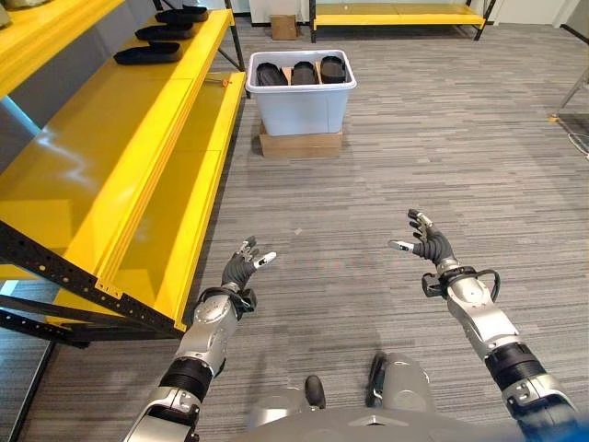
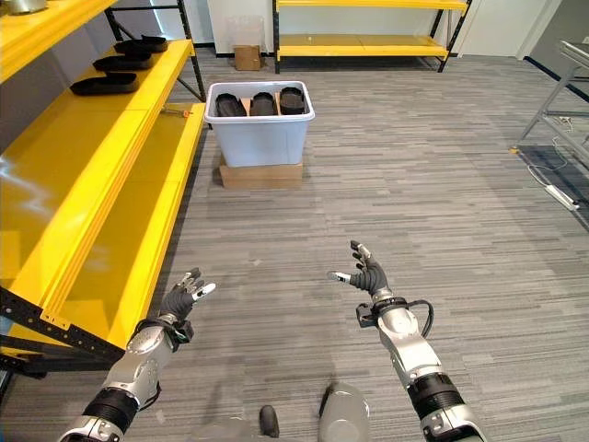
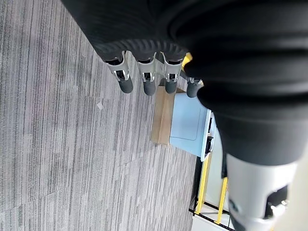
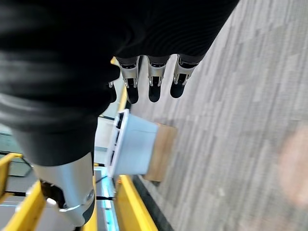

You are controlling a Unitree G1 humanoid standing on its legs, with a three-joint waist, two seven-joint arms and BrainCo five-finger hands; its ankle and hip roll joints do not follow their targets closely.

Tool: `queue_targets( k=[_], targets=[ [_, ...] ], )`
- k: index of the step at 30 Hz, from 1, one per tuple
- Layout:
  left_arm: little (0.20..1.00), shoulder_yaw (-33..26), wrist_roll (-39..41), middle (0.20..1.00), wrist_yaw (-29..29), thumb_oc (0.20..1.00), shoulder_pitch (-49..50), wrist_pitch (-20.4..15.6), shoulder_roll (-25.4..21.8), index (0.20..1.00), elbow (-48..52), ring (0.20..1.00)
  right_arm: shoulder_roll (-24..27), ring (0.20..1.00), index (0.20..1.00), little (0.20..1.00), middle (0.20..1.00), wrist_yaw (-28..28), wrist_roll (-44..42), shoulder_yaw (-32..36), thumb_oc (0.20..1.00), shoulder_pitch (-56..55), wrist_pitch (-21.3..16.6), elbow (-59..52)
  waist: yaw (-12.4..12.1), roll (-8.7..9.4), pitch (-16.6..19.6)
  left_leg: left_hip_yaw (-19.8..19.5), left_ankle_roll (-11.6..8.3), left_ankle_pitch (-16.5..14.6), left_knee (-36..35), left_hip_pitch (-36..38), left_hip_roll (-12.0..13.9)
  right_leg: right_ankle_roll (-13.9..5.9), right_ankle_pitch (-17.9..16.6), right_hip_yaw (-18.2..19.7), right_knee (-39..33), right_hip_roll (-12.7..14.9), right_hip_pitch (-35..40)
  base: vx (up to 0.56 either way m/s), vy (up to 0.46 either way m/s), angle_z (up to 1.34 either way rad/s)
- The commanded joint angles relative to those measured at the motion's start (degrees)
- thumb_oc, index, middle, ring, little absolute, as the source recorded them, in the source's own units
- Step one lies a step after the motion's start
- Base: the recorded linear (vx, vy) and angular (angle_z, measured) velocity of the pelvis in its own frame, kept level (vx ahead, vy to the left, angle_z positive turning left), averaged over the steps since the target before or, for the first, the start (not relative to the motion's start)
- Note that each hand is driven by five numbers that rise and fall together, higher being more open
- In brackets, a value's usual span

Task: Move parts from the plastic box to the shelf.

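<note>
A white plastic box stands on a flat cardboard base on the floor ahead, with three black parts upright inside it. Three more black parts lie on the upper yellow shelf at the left. My left hand hovers low beside the shelf's front edge, open and empty. My right hand hovers over the carpet to the right, open and empty as well. Both are well short of the box. The box also shows past my left fingers, and the box past my right fingers.
The yellow shelf rack's lower level runs along the left up to the box. Another yellow rack stands at the far wall with a small cardboard box beside it. Grey carpet spreads ahead and to the right.
</note>
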State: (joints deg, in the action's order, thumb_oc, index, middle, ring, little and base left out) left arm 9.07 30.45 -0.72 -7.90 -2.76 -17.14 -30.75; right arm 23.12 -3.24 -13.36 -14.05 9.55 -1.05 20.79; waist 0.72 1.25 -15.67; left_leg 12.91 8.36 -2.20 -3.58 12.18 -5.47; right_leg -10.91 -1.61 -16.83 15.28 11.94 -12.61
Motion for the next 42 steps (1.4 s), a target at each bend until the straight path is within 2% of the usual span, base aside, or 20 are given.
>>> queue_targets(
  k=[1, 6, 10, 16, 18, 19, 22, 24, 25, 26, 28, 29, 30, 31, 32, 34, 35, 36, 38, 42],
  targets=[
    [1.000, 1.71, -0.80, 1.000, -0.18, 1.000, 0.94, -4.06, -0.65, 1.000, 2.65, 1.000, -0.03, 1.000, 1.000, 1.000, 1.000, -0.44, -1.07, 2.11, 1.000, 1.40, -3.75, 1.20, 0.25, 1.85, 1.73, -5.71, -3.89, -6.38, -0.12, 5.19, -0.37, -0.55, -13.38, -0.86, -9.60, -2.52, 2.05, 0.34, -0.095, 0.21],
    [1.000, 4.93, -1.88, 1.000, 2.09, 1.000, 2.39, -5.33, 0.56, 1.000, 2.97, 1.000, -0.06, 1.000, 1.000, 1.000, 1.000, -2.59, -0.99, 3.83, 1.000, -0.86, -4.25, 2.11, 2.10, 2.45, 2.63, -8.92, -3.87, -7.39, 0.73, 5.72, -0.33, 0.54, -12.55, 5.40, -14.42, -4.62, 4.09, 0.34, -0.098, 0.49],
    [1.000, 5.20, -0.20, 1.000, 3.48, 1.000, 3.89, -4.52, 0.58, 1.000, 3.68, 1.000, -0.32, 1.000, 1.000, 1.000, 1.000, -6.69, 0.52, 3.00, 1.000, -1.14, -3.99, 3.32, 2.08, 1.80, 4.72, -7.39, -4.51, -8.54, 2.82, 5.98, 0.78, 3.77, -7.55, 3.49, -10.60, -5.51, 6.29, 0.46, -0.135, 0.72],
    [1.000, 4.49, 1.30, 1.000, 5.22, 1.000, 5.32, -4.54, 0.74, 1.000, 4.17, 1.000, 0.30, 1.000, 1.000, 1.000, 1.000, -8.20, 1.51, 3.64, 1.000, -1.37, -3.31, 3.07, 2.40, 1.06, 6.00, -4.95, -5.95, -10.25, 7.67, 4.72, 3.06, 6.68, -2.01, 1.99, -6.21, -6.52, 6.45, 0.35, -0.135, -0.01],
    [1.000, 4.42, 2.50, 1.000, 5.65, 1.000, 5.15, -4.29, 1.32, 1.000, 3.99, 1.000, 0.21, 1.000, 1.000, 1.000, 1.000, -8.36, 1.62, 3.57, 1.000, -1.60, -3.74, 3.36, 2.64, 0.99, 6.39, -4.51, -6.72, -9.16, 9.67, 4.26, 4.02, 7.18, -1.23, 1.84, -5.98, -6.96, 6.41, 0.35, -0.212, 0.06],
    [1.000, 4.37, 3.71, 1.000, 6.77, 1.000, 5.11, -4.48, 2.14, 1.000, 3.82, 1.000, 0.51, 1.000, 1.000, 1.000, 1.000, -8.02, 1.18, 3.70, 1.000, -1.83, -4.06, 3.25, 2.87, 0.57, 7.11, -4.47, -8.17, -6.34, 13.02, 3.87, 5.32, 8.24, 0.11, 1.14, -5.68, -7.97, 6.29, 0.30, -0.212, 0.07],
    [1.000, 3.86, 6.91, 1.000, 6.13, 1.000, 4.84, -3.45, 2.81, 1.000, 3.81, 1.000, 0.89, 1.000, 1.000, 1.000, 1.000, -7.21, 0.10, 3.79, 1.000, -2.02, -4.48, 3.41, 2.80, -0.43, 7.64, -4.03, -10.04, -2.15, 19.45, 2.47, 6.61, 10.20, 2.78, -0.35, -4.90, -9.31, 6.86, 0.21, -0.181, 0.01],
    [1.000, 2.87, 5.80, 1.000, 3.49, 1.000, 4.17, -5.15, 2.35, 1.000, 2.51, 1.000, 1.08, 1.000, 1.000, 1.000, 1.000, -6.00, -0.21, 3.41, 1.000, -2.24, -5.23, 3.11, 2.81, -0.72, 7.91, -2.38, -12.36, 3.52, 28.97, -1.51, 7.87, 12.33, 4.76, -1.20, -5.40, -10.27, 8.46, 0.15, -0.215, -0.28],
    [1.000, 2.20, 4.25, 1.000, 2.69, 1.000, 4.03, -5.57, 2.03, 1.000, 2.10, 1.000, 1.09, 1.000, 1.000, 1.000, 1.000, -5.51, 0.33, 3.09, 1.000, -2.59, -5.61, 2.75, 2.35, -0.20, 7.62, -1.81, -13.27, 5.99, 37.50, -5.86, 8.40, 13.28, 5.45, -1.09, -6.26, -10.30, 10.10, 0.14, -0.260, -0.24],
    [1.000, 1.27, 4.14, 1.000, 2.83, 1.000, 4.15, -5.18, 1.77, 1.000, 1.97, 1.000, 0.95, 1.000, 1.000, 1.000, 1.000, -5.42, 0.86, 2.93, 1.000, -2.94, -5.84, 2.63, 1.75, 0.67, 6.92, -0.81, -13.51, 6.35, 46.37, -10.73, 9.46, 13.83, 5.89, -0.72, -6.95, -9.86, 11.92, 0.12, -0.205, -0.12],
    [1.000, 0.48, 4.14, 1.000, 2.98, 1.000, 4.23, -4.63, 1.53, 1.000, 1.90, 1.000, 0.81, 1.000, 1.000, 1.000, 1.000, -5.26, 1.00, 2.92, 1.000, -3.08, -5.76, 2.72, 1.36, 0.88, 6.37, 0.06, -13.31, 5.87, 49.44, -13.79, 10.94, 13.96, 6.16, -0.57, -7.39, -9.82, 13.25, 0.14, -0.090, -0.10],
    [1.000, -0.48, 3.29, 1.000, 3.20, 1.000, 4.33, -4.74, 1.23, 1.000, 1.25, 1.000, 0.75, 1.000, 1.000, 1.000, 1.000, -4.28, 1.00, 2.77, 1.000, -2.84, -6.16, 3.68, 0.88, 1.15, 5.32, 2.54, -12.14, 4.33, 46.20, -16.46, 13.73, 13.42, 6.63, -0.11, -8.00, -9.61, 15.64, 0.20, -0.012, -0.19],
    [1.000, -0.63, 3.37, 1.000, 2.95, 1.000, 4.44, -4.78, 1.13, 1.000, 1.14, 1.000, 0.72, 1.000, 1.000, 1.000, 1.000, -4.03, 1.13, 2.72, 1.000, -2.77, -6.23, 3.90, 0.86, 1.20, 5.13, 3.41, -11.89, 4.10, 43.97, -16.60, 14.45, 13.24, 6.69, 0.00, -8.19, -9.53, 16.10, 0.34, 0.174, -0.13],
    [1.000, -1.14, 3.97, 1.000, 0.11, 1.000, 5.07, -5.38, 1.20, 1.000, 0.80, 1.000, 0.56, 1.000, 1.000, 1.000, 1.000, -3.03, 1.30, 2.33, 1.000, -2.54, -5.61, 4.13, 0.98, 1.15, 4.57, 6.64, -11.37, 4.54, 30.91, -16.64, 16.50, 12.25, 6.58, 0.96, -9.30, -9.05, 17.99, 0.25, 0.207, -0.03],
    [1.000, -1.23, 3.96, 1.000, -0.97, 1.000, 5.15, -5.61, 1.28, 1.000, 0.75, 1.000, 0.54, 1.000, 1.000, 1.000, 1.000, -2.87, 1.27, 2.25, 1.000, -2.53, -5.50, 4.15, 0.97, 1.14, 4.49, 6.85, -11.37, 4.68, 29.43, -16.58, 16.52, 12.10, 6.53, 1.14, -9.49, -8.95, 18.27, 0.34, 0.324, -0.01],
    [1.000, -1.85, 4.50, 1.000, -2.29, 1.000, 5.30, -5.87, 1.88, 1.000, -0.55, 1.000, 0.19, 1.000, 1.000, 1.000, 1.000, -3.27, 1.60, 1.50, 1.000, -3.31, -5.05, 3.75, 0.83, 0.55, 4.39, 6.56, -11.83, 6.54, 17.24, -16.51, 16.33, 10.75, 6.00, 1.99, -10.99, -8.43, 20.10, 0.33, 0.306, -0.07],
    [1.000, -2.74, 4.29, 1.000, -1.23, 1.000, 5.99, -6.82, 2.51, 1.000, -1.65, 1.000, 0.10, 1.000, 1.000, 1.000, 1.000, -3.44, 0.81, 0.80, 1.000, -4.04, -4.33, 3.24, 0.29, 0.02, 4.44, 4.50, -13.26, 10.33, 7.69, -16.32, 17.55, 9.74, 5.87, 3.09, -12.41, -8.23, 21.91, 0.49, 0.412, -0.29],
    [1.000, -3.29, 3.10, 1.000, 0.19, 1.000, 6.87, -7.40, 2.76, 1.000, -1.74, 1.000, -0.02, 1.000, 1.000, 1.000, 1.000, -2.49, 0.04, 0.14, 1.000, -4.11, -3.89, 3.31, -0.66, -0.40, 4.33, 1.58, -14.47, 13.30, 3.24, -17.26, 19.61, 9.22, 6.02, 4.56, -12.81, -7.88, 23.01, 0.64, 0.552, -0.45],
    [1.000, -3.74, 0.88, 1.000, 1.49, 1.000, 7.96, -8.05, 2.63, 1.000, -1.31, 1.000, 0.03, 1.000, 1.000, 1.000, 1.000, -0.15, 1.47, -0.92, 1.000, -4.28, -4.12, 3.02, -1.51, -0.47, 4.04, -0.47, -14.85, 13.36, 2.11, -17.81, 20.60, 8.15, 7.27, 5.63, -12.18, -6.21, 24.76, 0.54, 0.525, -0.57],
    [1.000, -2.41, -1.80, 1.000, 4.16, 1.000, 7.68, -7.22, 0.86, 1.000, -0.51, 1.000, -0.52, 1.000, 1.000, 1.000, 1.000, 1.84, 0.24, -0.84, 1.000, -4.76, -3.71, 2.16, -2.35, -0.68, 4.60, -1.42, -13.05, 9.61, 4.92, -16.00, 17.30, 6.18, 9.11, 4.74, -8.79, -3.61, 25.77, 0.36, 0.435, -0.52]
  ],
)
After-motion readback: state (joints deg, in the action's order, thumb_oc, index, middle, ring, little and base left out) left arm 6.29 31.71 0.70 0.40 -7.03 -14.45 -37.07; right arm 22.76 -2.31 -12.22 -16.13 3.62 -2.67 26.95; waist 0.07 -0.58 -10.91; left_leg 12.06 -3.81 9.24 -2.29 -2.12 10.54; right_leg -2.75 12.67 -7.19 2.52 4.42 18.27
